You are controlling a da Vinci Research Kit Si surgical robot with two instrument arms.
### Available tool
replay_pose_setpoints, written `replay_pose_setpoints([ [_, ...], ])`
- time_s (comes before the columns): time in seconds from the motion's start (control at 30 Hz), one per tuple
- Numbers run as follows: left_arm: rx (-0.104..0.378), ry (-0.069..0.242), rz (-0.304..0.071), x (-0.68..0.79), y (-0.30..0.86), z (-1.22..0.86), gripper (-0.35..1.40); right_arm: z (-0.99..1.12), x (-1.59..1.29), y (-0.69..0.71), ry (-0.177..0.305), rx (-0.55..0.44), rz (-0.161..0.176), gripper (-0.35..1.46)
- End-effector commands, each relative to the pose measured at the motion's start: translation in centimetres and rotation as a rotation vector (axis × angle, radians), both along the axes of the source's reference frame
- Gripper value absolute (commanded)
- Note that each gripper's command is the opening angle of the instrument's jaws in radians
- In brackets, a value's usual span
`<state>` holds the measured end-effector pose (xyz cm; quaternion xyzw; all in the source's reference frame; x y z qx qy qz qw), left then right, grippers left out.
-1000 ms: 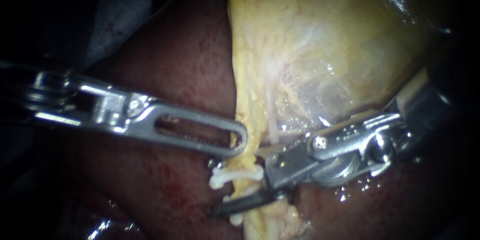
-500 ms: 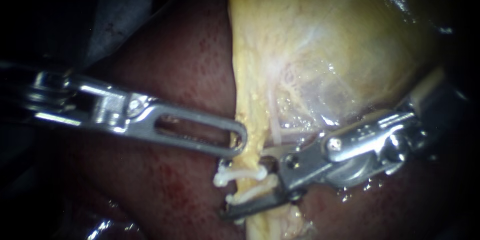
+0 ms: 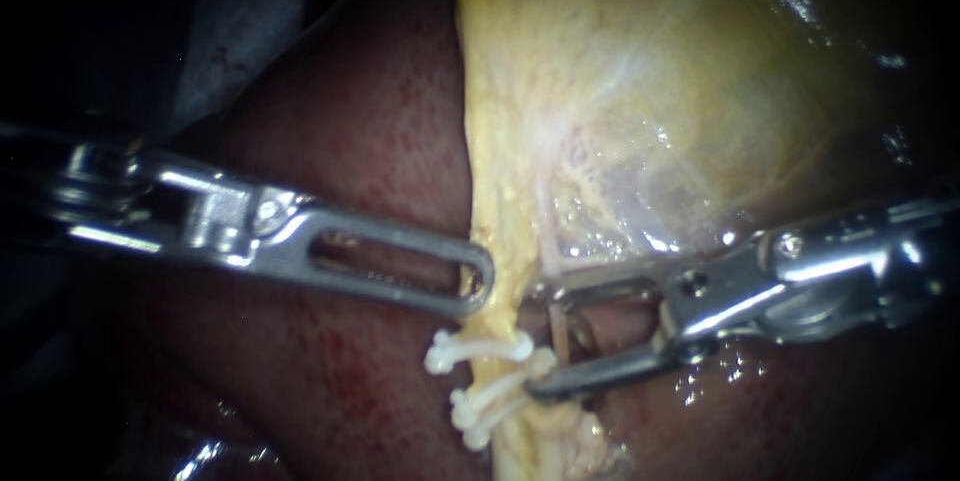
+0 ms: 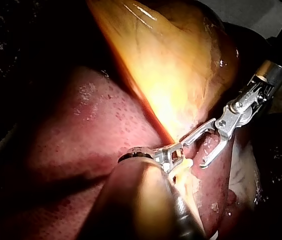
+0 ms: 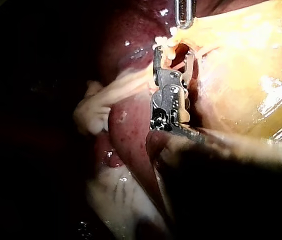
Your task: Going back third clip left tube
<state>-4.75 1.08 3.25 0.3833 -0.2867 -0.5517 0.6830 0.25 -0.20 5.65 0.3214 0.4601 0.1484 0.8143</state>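
Note:
The yellow left tube (image 3: 497,366) runs down from the gallbladder (image 3: 640,91) and carries white clips (image 3: 478,348), the lower ones close together (image 3: 487,403). My left instrument (image 3: 478,281) comes in flat over the liver (image 3: 380,121), its slotted jaws shut on the yellow tissue just above the clips. My right instrument (image 3: 533,341) stands to the right of the clipped tube with its jaws open. A thin strand (image 3: 557,329) crosses the gap between them. In the right wrist view the open jaws (image 5: 175,52) lie just short of the clips (image 5: 163,42).
Dark red liver (image 4: 81,130) surrounds the tube on both sides. The gallbladder (image 4: 181,65) is stretched upward. Pale loose tissue (image 5: 93,112) lies beside the tube, below the right instrument's lower jaw tip. Wet glints lie on the liver under the right instrument (image 3: 720,371).
My right instrument has drawn back to the right off the left tube and its jaws have spread. The lower white clips now show uncovered. My left instrument has held still.

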Motion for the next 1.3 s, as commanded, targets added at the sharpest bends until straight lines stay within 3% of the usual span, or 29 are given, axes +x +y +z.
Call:
replay_pose_setpoints([
  [0.03,0.0,0.0,0.0,0.0,0.0,0.0,-0.35,-0.02,-0.04,0.02,0.0,-0.001,0.003,0.49],
  [0.17,0.0,0.0,0.0,0.0,0.0,0.0,-0.35,-0.14,-0.23,0.14,-0.008,0.009,0.023,0.49],
  [0.33,0.0,0.0,0.0,0.0,0.0,0.0,-0.35,-0.37,-0.47,0.4,-0.025,0.022,0.065,0.51],
  [0.53,-0.001,0.0,0.0,-0.01,0.01,0.01,-0.35,-0.56,-0.69,0.61,-0.03,0.004,0.085,0.52],
  [0.93,-0.008,0.007,-0.009,-0.02,0.05,0.12,-0.35,-0.59,-0.76,0.62,-0.035,0.002,0.095,0.52],
  [1.3,-0.029,0.028,-0.026,-0.35,0.01,0.49,-0.35,-0.6,-0.76,0.6,-0.035,0.001,0.095,0.53],
])
